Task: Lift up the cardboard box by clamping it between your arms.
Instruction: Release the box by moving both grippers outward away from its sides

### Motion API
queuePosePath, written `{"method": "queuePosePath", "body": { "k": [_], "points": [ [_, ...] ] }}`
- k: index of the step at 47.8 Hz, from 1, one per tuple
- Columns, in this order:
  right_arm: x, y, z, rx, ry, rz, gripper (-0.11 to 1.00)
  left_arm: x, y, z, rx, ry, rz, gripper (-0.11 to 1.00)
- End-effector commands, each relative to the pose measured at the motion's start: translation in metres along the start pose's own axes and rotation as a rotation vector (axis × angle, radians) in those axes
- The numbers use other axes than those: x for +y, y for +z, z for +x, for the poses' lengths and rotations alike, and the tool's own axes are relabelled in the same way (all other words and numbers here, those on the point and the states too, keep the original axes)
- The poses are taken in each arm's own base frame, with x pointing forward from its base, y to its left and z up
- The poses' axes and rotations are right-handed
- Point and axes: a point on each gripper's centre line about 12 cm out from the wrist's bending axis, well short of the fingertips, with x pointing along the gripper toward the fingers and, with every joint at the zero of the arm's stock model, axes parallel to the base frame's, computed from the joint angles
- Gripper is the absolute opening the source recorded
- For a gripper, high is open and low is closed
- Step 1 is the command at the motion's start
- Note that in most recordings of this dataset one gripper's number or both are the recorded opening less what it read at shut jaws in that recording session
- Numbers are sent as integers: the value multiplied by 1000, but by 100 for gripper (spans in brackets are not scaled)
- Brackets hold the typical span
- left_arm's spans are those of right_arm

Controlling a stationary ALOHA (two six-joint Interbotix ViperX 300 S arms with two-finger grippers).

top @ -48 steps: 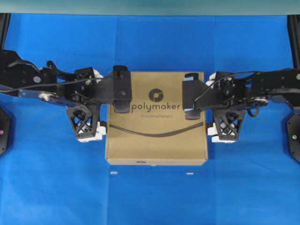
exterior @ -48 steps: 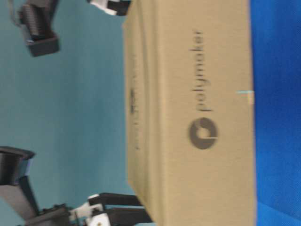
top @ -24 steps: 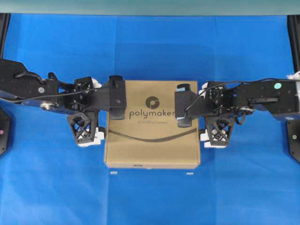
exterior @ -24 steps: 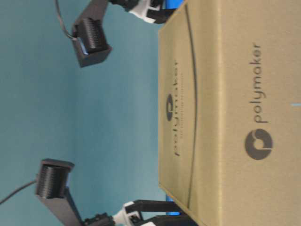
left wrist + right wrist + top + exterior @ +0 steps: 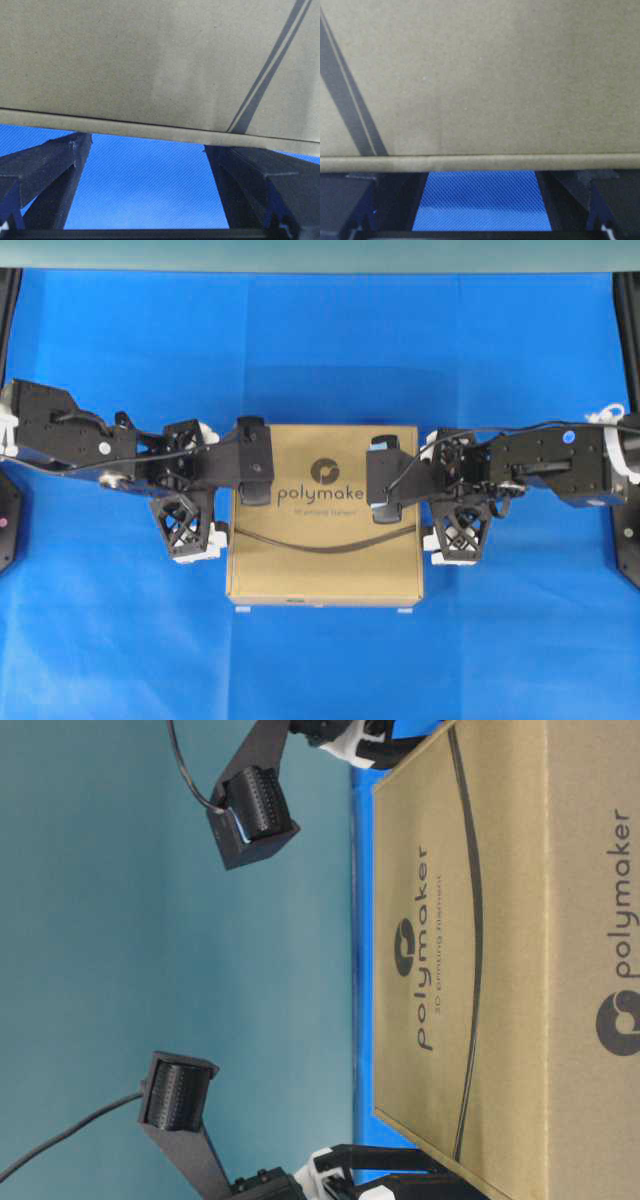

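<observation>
The cardboard box, brown with "polymaker" printed on top, lies flat in the middle of the blue table. My left gripper is open, with its fingers against the box's left side. My right gripper is open against the right side. Black padded blocks hang over the box top. In the left wrist view the box fills the top, and blue cloth shows between the spread fingers. The right wrist view shows the same. I cannot tell whether the box touches the table.
Two small white tape marks lie on the blue cloth at the box's front corners. Black arm bases stand at the left edge and the right edge. A teal wall runs behind the table.
Both arms and the clamped box have come down: the box looks smaller from overhead and sits lower in the table-level view. Its front edge now lines up with the tape marks.
</observation>
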Motion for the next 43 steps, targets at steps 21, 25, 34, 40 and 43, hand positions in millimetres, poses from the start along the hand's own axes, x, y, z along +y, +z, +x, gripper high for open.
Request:
{"method": "queuePosePath", "body": {
  "k": [21, 25, 34, 40, 43],
  "points": [
    [10, 0, -6, -57, 11, -2, 100, 6, 0, 1, -42, 5, -53, 88],
    [10, -2, -9, -79, 9, 1, 100, 5, -4, 0, -37, 3, -50, 88],
    [9, -11, -12, -89, 8, 9, 100, 4, -12, -8, -41, 0, -50, 88],
    [6, -17, -15, -103, 3, 36, 100, 4, -17, -14, -45, 1, -47, 88],
    [5, -22, -18, -106, 2, 48, 100, 4, -20, -18, -46, 1, -48, 88]
  ]
}}
